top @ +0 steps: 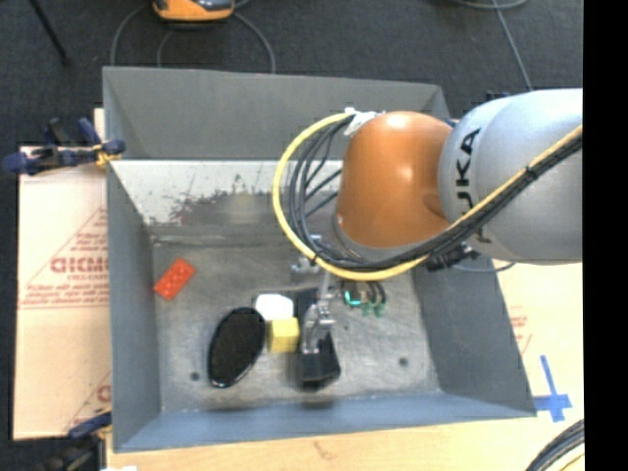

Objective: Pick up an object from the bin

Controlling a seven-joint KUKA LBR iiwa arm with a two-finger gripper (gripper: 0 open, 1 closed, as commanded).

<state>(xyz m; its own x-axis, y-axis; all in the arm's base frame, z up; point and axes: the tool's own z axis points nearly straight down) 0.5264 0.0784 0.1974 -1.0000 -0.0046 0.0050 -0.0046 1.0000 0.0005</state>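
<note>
My gripper (316, 343) hangs low over the bin floor near the front, just right of centre. Right beside it on the left lies a small yellow block (285, 336), with a white block (275, 308) touching that one's upper left. Further left, a flat black oval thing (235, 346) rests on the floor. A dark shape (318, 370) sits directly under the gripper; I cannot tell whether it is a thing or the gripper's own tip. A small green thing (367, 304) shows just right of the gripper.
An orange-red toy brick (174, 280) lies alone at the left of the bin floor. The arm with its orange cover and looped cables hangs over the bin's middle and right, hiding the floor beneath it.
</note>
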